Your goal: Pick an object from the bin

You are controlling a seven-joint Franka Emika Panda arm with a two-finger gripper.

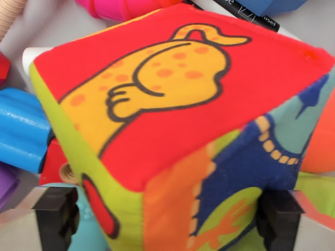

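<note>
Grey bin floor [57, 26] shows only in small patches at the top of the wrist view, because the toys cover nearly all of it. You see that the bin is crowded: a blue plastic piece [21, 128] lies at the wrist view's left, with a purple piece [8, 183] just below it and a small red block [55, 164] touching its right side. At the top edge a pink toy [120, 8] lies, and beside it a dark marker [251, 13] with white letters. An orange rounded object [322, 141] sits at the wrist view's right edge.

You look down from the wrist, and the gripper [167, 214] comes in from the bottom of the picture. Its two black fingers [57, 214] stand one on each side of the soft cube [178, 120], with the jaws spread as wide as the cube. The right finger seems to press on the cube's fabric; at the left finger you cannot tell if it touches. So you cannot say for sure that the grasp is closed.

The soft cube fills the middle of the view, between the fingers and very near the camera, tilted with one corner toward you. Its top face is red with a yellow spotted animal drawn in black lines. The left face is lime green with a red shape, and the right face is blue, orange and green.
</note>
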